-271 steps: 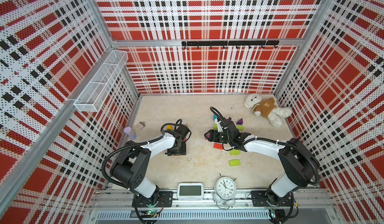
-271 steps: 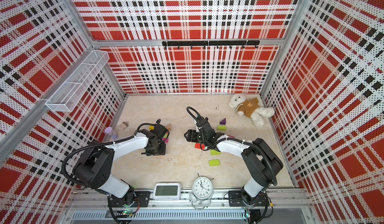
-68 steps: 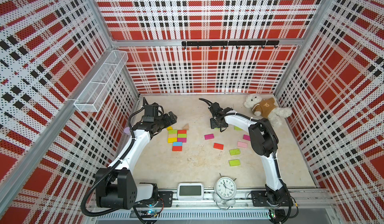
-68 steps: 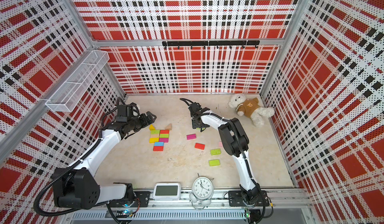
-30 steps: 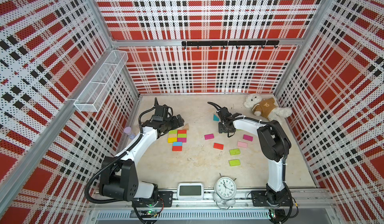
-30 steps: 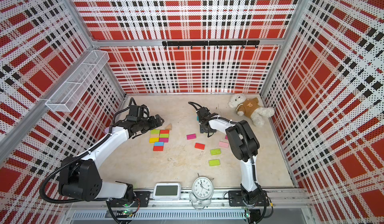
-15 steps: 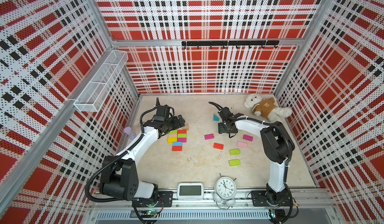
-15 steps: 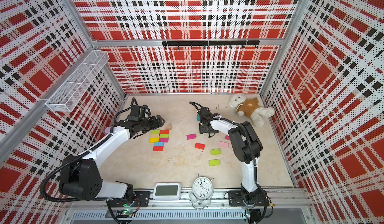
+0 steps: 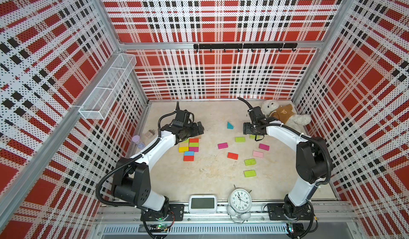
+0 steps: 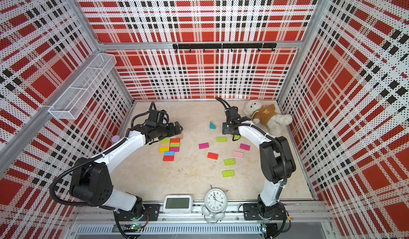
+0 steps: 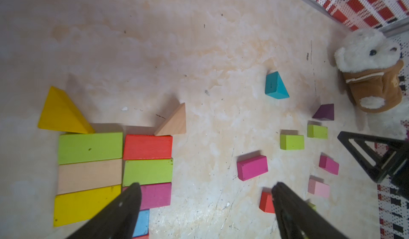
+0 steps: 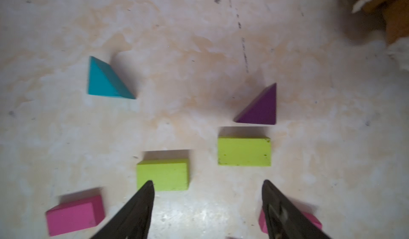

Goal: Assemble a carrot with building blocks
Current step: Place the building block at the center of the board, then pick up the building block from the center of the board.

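Blocks (image 11: 147, 147) lie in two groups on the worktop (image 9: 210, 178). On the left side is a tight patch (image 9: 188, 146) of bricks in two columns, with a yellow wedge (image 11: 59, 114) and a wood wedge (image 11: 174, 122) at its far edge. Loose pieces are scattered on the right side.

The right arm (image 9: 285, 132) is much the nearer to the loose ones. The right jaws stand apart and empty over the worktop, beside the bear (image 9: 284, 115). Ahead of their gap a lime brick (image 12: 244, 151) lies flat, its long axis parallel to the line from one fingertip (image 12: 147, 189) to the other. A purple wedge (image 12: 261, 109) sits just beyond it. A second lime brick (image 12: 162, 174) lies nearer, partly behind that fingertip.

I judge the pick will be the first brick or the wedge, but cannot tell which. A short push forward would bring the jaws around the brick lengthwise. Taking it across its short side would need a quarter turn of the wrist.

The right forearm slants from a raised elbow toward the far left, wrist tipped down. The left arm (image 9: 159, 145) stretches to the far end of the patch. The left jaws are wide apart and empty above the bricks.
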`<state>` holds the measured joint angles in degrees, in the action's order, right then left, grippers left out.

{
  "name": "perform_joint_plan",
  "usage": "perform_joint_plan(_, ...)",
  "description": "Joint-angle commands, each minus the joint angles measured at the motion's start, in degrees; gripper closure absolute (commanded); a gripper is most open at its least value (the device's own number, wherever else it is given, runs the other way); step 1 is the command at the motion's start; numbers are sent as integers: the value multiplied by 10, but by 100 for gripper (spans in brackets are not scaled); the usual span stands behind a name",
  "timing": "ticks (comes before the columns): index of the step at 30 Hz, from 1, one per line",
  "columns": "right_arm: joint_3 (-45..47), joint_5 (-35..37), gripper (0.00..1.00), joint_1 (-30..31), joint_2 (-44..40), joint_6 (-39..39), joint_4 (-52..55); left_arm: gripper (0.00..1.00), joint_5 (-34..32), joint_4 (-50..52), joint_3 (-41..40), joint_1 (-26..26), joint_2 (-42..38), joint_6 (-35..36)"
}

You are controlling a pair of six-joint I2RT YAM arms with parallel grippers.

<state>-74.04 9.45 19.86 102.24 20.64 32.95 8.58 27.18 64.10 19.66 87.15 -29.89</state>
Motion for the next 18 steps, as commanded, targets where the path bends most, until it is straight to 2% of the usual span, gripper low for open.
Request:
perform_joint_plan(1, 6, -20, 22, -22, 15, -30, -29, 5, -19, 21, 29, 32, 20, 20)
perform_joint_plan(11, -36, -47, 22, -43, 89, -59, -35, 5, -32, 54, 61, 60, 59, 20)
perform_joint_plan(18, -33, -47, 23, -52, 103, -63, -39, 5, -38, 60, 71, 65, 70, 15)
